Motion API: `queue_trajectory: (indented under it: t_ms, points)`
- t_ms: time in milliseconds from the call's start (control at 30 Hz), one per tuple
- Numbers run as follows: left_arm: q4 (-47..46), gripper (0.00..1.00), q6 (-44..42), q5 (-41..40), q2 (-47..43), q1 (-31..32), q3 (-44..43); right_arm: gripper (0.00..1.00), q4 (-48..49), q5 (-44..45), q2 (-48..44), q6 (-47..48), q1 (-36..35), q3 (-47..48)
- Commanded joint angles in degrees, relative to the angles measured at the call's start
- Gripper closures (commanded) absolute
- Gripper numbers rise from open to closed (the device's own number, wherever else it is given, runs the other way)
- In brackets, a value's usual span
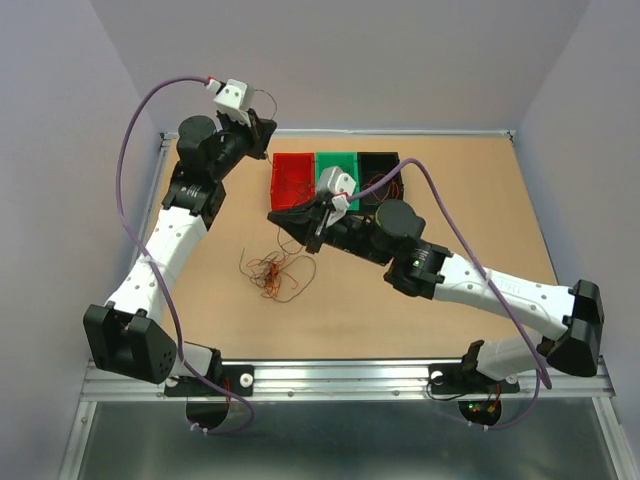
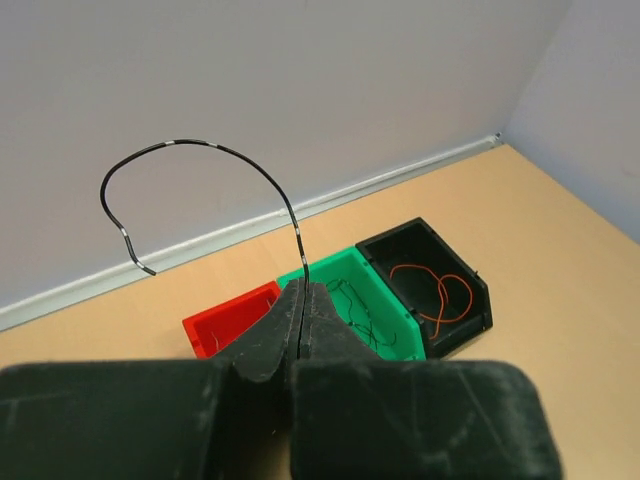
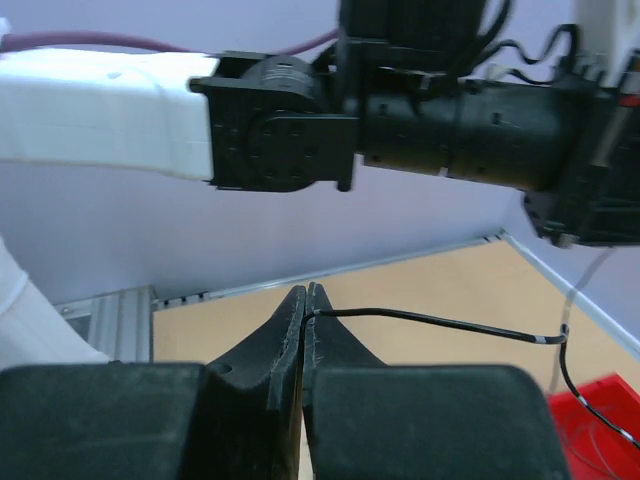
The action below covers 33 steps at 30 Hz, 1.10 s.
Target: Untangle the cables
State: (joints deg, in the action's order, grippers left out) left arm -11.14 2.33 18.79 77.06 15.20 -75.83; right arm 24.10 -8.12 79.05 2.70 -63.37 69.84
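Note:
The loose cables (image 1: 272, 272), thin orange-red and dark wires in curly loops, lie as a small clump on the table left of centre. My left gripper (image 1: 268, 128) is raised at the back left; in the left wrist view it (image 2: 302, 290) is shut on a dark wire (image 2: 215, 150) that arches up and to the left. My right gripper (image 1: 277, 214) hovers in front of the red bin, above and behind the clump. In the right wrist view it (image 3: 306, 295) is shut on a dark wire (image 3: 440, 322) running off to the right.
Three bins stand in a row at the back: red (image 1: 293, 180), green (image 1: 326, 161) with dark wires inside (image 2: 365, 310), and black (image 1: 378, 163) with an orange wire (image 2: 430, 290). The left arm (image 3: 300, 120) is behind and to the left of the right gripper. Walls enclose the table.

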Motion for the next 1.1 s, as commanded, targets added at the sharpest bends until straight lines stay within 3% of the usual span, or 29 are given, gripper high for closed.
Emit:
queue_trajectory:
  t_ms: [0, 67, 233, 400, 800, 1067]
  points:
    - [-8.5, 1.0, -1.0, 3.4, -2.8, -0.3, -0.1, 0.99, -9.5, 7.9, -3.5, -1.6, 2.2, 2.1]
    - [-8.2, 1.0, -1.4, 4.7, -1.4, -0.2, 0.0, 0.99, -10.0, 7.0, -4.1, -4.5, 4.3, 1.6]
    - [-8.0, 1.0, -0.9, 7.9, 5.3, -0.2, -1.5, 0.99, -10.0, -1.6, -2.6, -11.9, 17.5, 1.1]
    - [-7.1, 1.0, -1.9, 7.6, 14.5, 0.9, -6.8, 1.0, -10.0, -12.5, 6.9, -17.8, 27.2, 5.6]
    - [-4.9, 1.0, -6.8, 2.4, 29.9, 7.1, -17.7, 1.0, -10.1, -14.8, 24.2, -20.5, 35.2, 15.2]
    - [-7.9, 1.0, -8.6, -4.8, 32.1, 10.1, -13.1, 0.99, -10.0, -14.5, 33.8, -19.5, 37.2, 20.5]
